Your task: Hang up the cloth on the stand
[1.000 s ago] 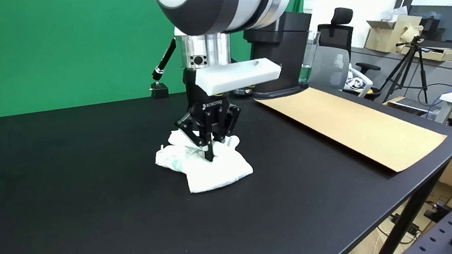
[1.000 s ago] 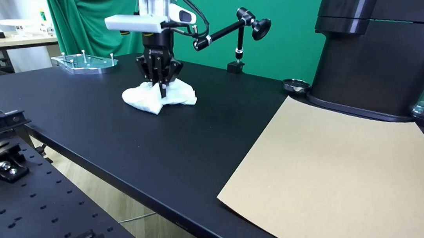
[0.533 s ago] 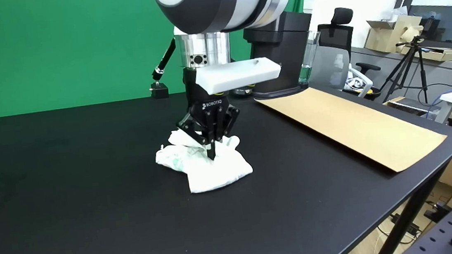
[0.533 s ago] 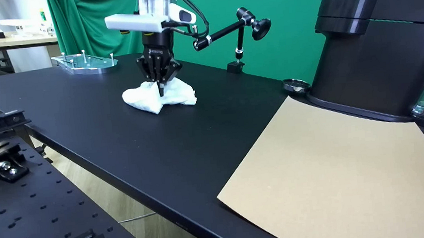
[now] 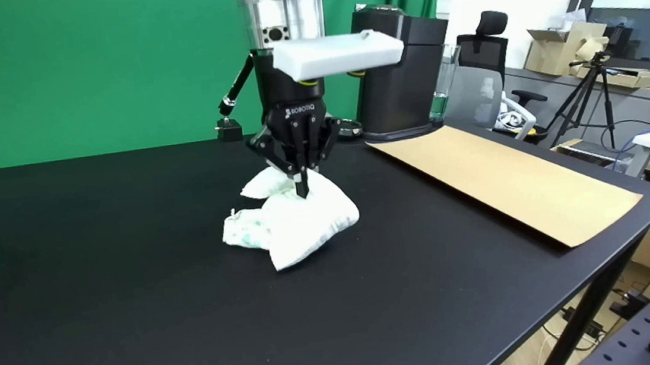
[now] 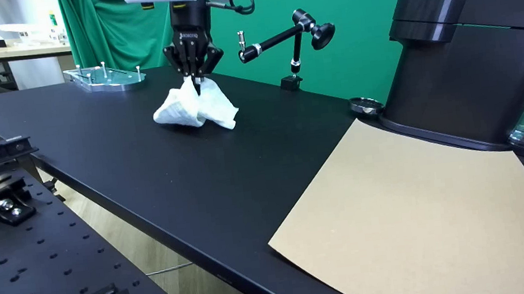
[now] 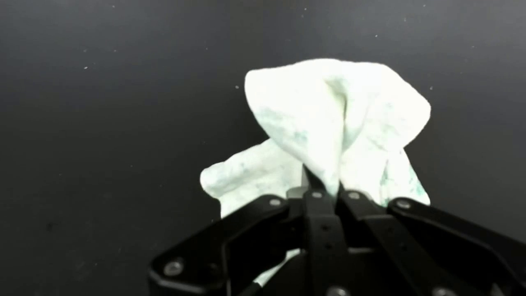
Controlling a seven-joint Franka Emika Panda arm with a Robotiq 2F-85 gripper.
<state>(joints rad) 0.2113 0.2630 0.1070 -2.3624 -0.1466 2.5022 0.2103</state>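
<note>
The white cloth (image 5: 310, 216) is pinched at its top by my gripper (image 5: 303, 186), and its middle is lifted in a peak. Its lower folds hang down and seem to rest partly on the black table. The cloth (image 6: 180, 108) and gripper (image 6: 197, 83) also show in an exterior view. In the wrist view a fold of the cloth (image 7: 304, 107) runs up between the closed fingers (image 7: 328, 191). The thin black jointed stand (image 6: 277, 39) is at the table's back edge, right of the gripper. In an exterior view the stand (image 5: 238, 85) is partly hidden behind the arm.
A bulky black machine (image 6: 464, 77) stands at the back, with a small round metal dish (image 6: 366, 106) beside it. A tan cardboard sheet (image 6: 421, 227) lies before it. A metal plate with pegs (image 6: 106, 80) sits at the table's far end. A camera tripod (image 5: 596, 85) is beyond the table.
My gripper has closed on the cloth and risen, pulling the cloth's middle up from flat on the table into a peak. The stand has not moved.
</note>
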